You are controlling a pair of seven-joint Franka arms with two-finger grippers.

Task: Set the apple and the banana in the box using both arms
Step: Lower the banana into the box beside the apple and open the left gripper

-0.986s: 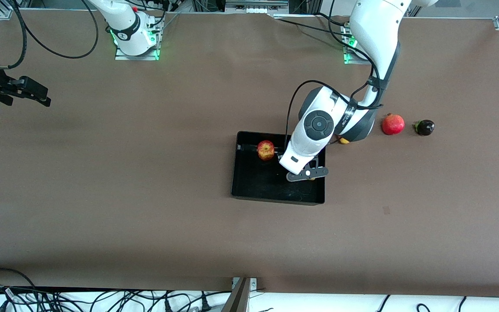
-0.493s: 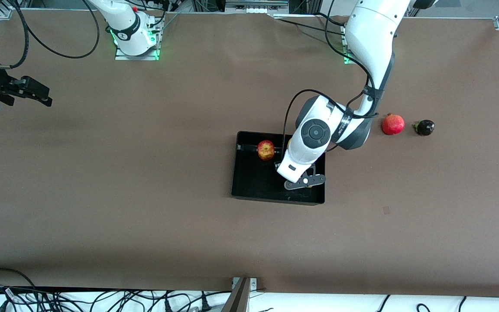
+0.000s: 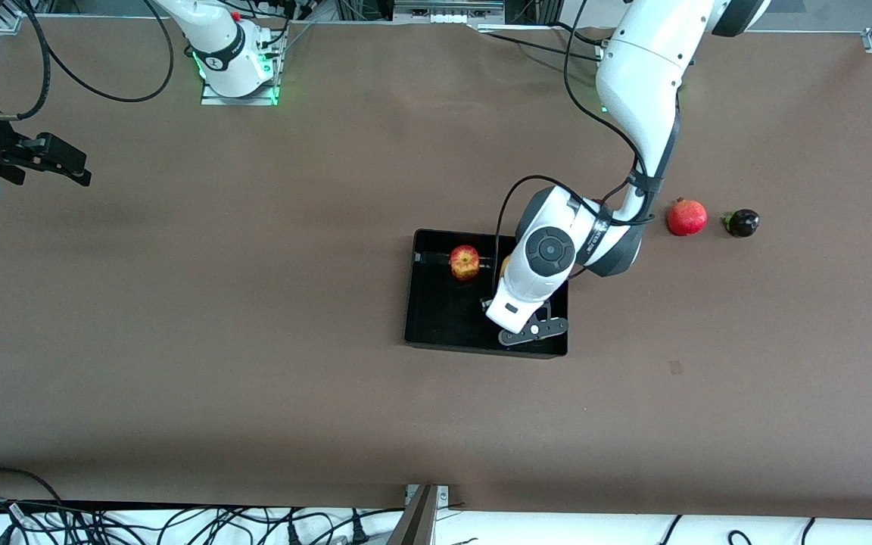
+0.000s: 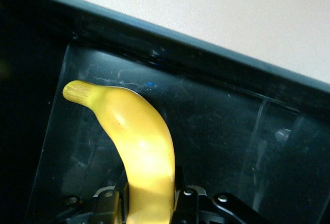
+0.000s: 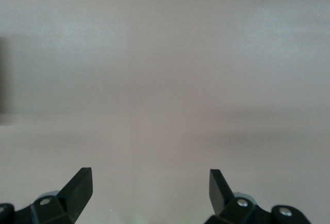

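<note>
The black box [image 3: 409, 303] sits mid-table. The apple [image 3: 465, 262] lies inside it near the wall farthest from the front camera. My left gripper [image 3: 531, 330] is inside the box over its nearer corner toward the left arm's end. In the left wrist view it [image 4: 149, 181] is shut on the yellow banana [image 4: 138, 136], which points at the box wall [image 4: 206, 54] just above the box floor. My right gripper [image 3: 65, 165] waits over bare table at the right arm's end, open and empty; it also shows in the right wrist view [image 5: 149, 183].
A red pomegranate [image 3: 687, 217] and a small dark purple fruit [image 3: 741, 222] lie on the table beside the box toward the left arm's end. The left arm's forearm [image 3: 557, 250] hangs over that end of the box.
My left gripper has carried the banana toward the box wall nearest the front camera and lower into the box. The apple and the right arm have not moved.
</note>
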